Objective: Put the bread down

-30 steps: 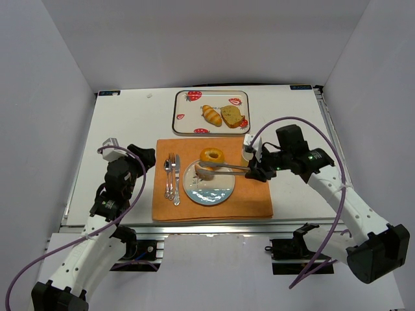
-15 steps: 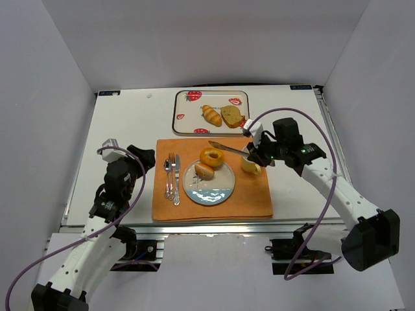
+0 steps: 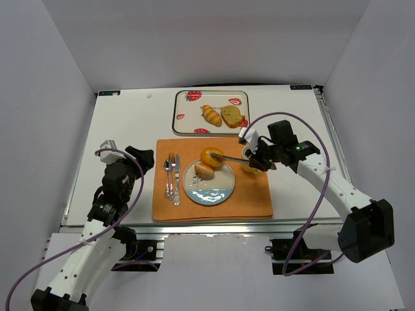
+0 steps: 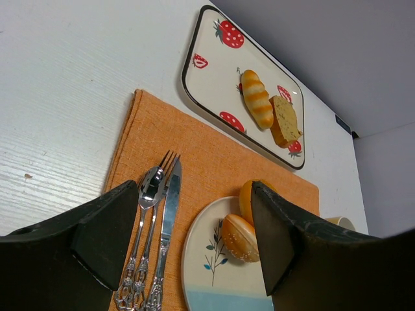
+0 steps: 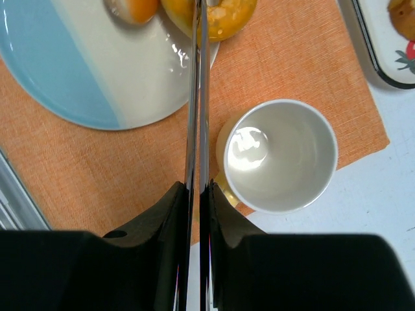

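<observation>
Roll [image 3: 204, 171] and bagel [image 3: 211, 156] on plate [image 3: 214, 192], centre of overhead view.
Bagel at plate's upper rim, roll just below-left. Right gripper [image 3: 254, 157] clamps tongs [image 3: 228, 156], tips at bagel; left gripper [image 3: 144, 157] spread, holding nothing, at left.

cloth mat [image 5: 292, 58], shiny bagel [image 5: 231, 15], metal tongs [image 5: 203, 97]

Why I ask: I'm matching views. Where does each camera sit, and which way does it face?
Top external: above and behind, looking down at the table; left arm, right arm show.
Left wrist: low, facing across cutlery toward the tray; open left claw frames it.
Right wrist: straight down on cup; right claw grips tongs.
All share: plate, roll, bagel.
</observation>
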